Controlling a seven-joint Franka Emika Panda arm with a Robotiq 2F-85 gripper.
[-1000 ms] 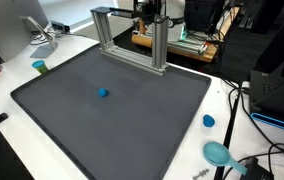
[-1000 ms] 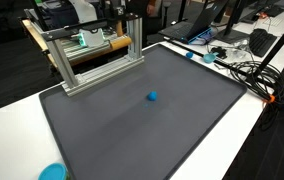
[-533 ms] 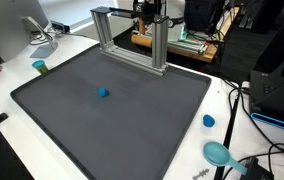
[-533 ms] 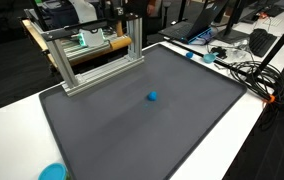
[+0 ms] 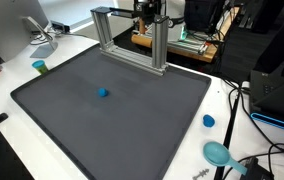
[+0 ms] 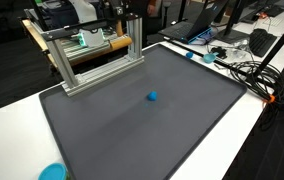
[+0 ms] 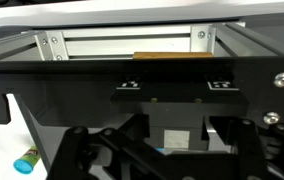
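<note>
A small blue ball (image 5: pixel 103 92) (image 6: pixel 153 97) lies alone near the middle of the dark mat (image 5: pixel 132 125) (image 6: pixel 132 135). My gripper (image 7: pixel 177 128) is far from it, behind the aluminium frame (image 5: pixel 132 40) (image 6: pixel 92 55) (image 7: pixel 132 45) at the back of the mat. In the wrist view the dark fingers (image 7: pixel 147 125) stand apart with a gap, and a dark block with a pale label sits between them. That view looks through the frame from above. In both exterior views only the dark arm (image 5: pixel 150 10) (image 6: pixel 122 12) shows above the frame, and its jaws are hidden.
A small teal-capped cylinder (image 5: pixel 40 67) (image 7: pixel 26 160) stands on the white table beside the mat. A blue cap (image 5: pixel 208 121) and a teal scoop (image 5: pixel 217 152) (image 6: pixel 209 58) lie off the mat. Cables (image 6: pixel 244 70) crowd one table edge, and a monitor (image 5: pixel 12 25) stands at another.
</note>
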